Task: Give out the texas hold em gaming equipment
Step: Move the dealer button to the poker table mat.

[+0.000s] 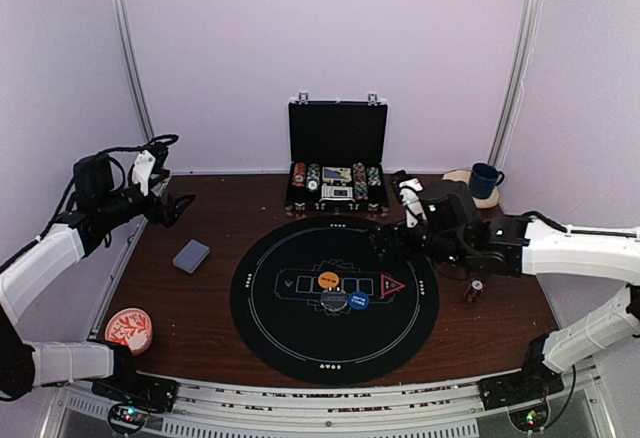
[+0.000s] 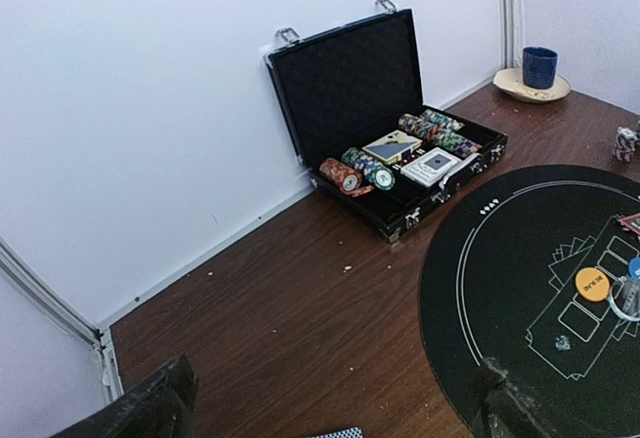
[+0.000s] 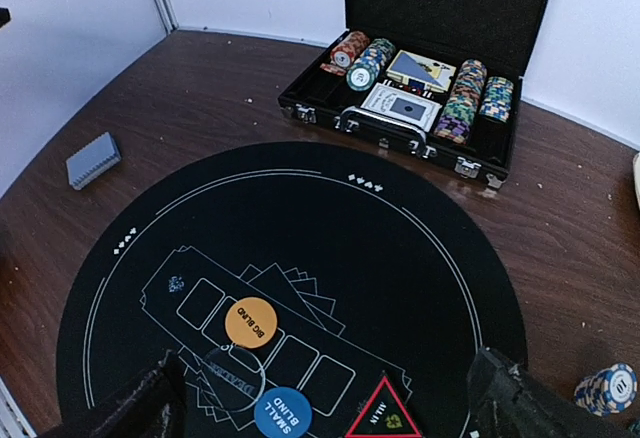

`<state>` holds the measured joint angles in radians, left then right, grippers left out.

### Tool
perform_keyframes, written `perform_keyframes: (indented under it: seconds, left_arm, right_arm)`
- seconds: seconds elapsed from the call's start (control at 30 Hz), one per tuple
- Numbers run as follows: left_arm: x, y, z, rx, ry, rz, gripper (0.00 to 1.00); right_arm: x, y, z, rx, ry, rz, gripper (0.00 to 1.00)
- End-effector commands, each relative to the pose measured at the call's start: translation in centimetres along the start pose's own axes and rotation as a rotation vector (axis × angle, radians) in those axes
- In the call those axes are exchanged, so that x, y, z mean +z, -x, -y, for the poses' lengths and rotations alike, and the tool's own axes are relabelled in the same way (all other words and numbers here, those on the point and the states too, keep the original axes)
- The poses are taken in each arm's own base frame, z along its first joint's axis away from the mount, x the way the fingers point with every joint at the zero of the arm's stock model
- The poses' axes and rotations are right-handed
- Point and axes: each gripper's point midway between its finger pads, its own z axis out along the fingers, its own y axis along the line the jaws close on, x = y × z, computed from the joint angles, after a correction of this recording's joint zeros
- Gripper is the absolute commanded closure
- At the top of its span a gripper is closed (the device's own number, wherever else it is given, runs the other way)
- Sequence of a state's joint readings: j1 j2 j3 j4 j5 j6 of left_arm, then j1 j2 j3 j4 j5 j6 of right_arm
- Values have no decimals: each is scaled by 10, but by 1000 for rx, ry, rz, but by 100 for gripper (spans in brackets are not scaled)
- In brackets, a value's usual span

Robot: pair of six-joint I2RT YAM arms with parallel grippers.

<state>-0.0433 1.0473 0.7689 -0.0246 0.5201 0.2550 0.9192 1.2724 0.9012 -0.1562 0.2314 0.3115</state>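
Two claws, both spread wide and empty: the left claw [image 1: 168, 201] hangs beyond the left edge of the mat [image 1: 270, 343], and the right claw [image 1: 392, 241] hangs over its right rim. At the mat's centre lie the orange disc [image 1: 329, 280], blue disc [image 1: 359, 300] and red triangle [image 1: 391, 284]. The card deck [image 1: 191, 255] rests on the bench [image 1: 215, 333] left of the mat, and a small chip stack [image 1: 474, 289] stands right of it. The discs look thin, hard and slick, so pinch across the rim. The deck would likely splay, so grip its long edges.

Wooden table [image 1: 205, 303], round black mat [image 1: 268, 330], open briefcase [image 1: 337, 140], card deck [image 1: 191, 255], red dish [image 1: 129, 329]
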Motion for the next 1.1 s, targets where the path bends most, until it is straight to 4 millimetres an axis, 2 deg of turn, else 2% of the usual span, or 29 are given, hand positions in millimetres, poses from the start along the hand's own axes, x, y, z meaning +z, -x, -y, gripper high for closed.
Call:
perform_keyframes:
  seconds: [0.0,0.1,0.17,0.27,0.43,0.6,0.8,0.9,1.07]
  left_arm:
    - [1,1,17,46,-100,-2,2]
    - [2,-12,28,71,-150,-27,2]
    - [3,-20,32,81,-177,-46,2]
    - [7,-34,35,73,-197,-97,2]
    - [8,-57,44,79,-227,-142,2]
    - [4,-77,50,80,-206,-148,2]
    - [1,-76,55,75,-208,-121,2]
    - [-2,-76,55,83,-192,-112,2]
    - [-6,-71,56,106,-178,-78,2]
  right_arm:
    - [16,14,-15,-69,-92,12,0]
    - [28,6,-44,-151,14,-30,0]
    - [34,4,-43,-171,-57,-15,0]
    - [48,-17,-47,-240,-85,-59,0]
    - [67,-46,-73,-239,-35,-94,0]
    - [89,-68,-82,-227,-15,-124,0]
    - [115,-111,-100,-239,74,-261,0]
    - [119,-124,-100,-236,89,-300,0]
    - [120,-133,-100,-194,150,-345,0]
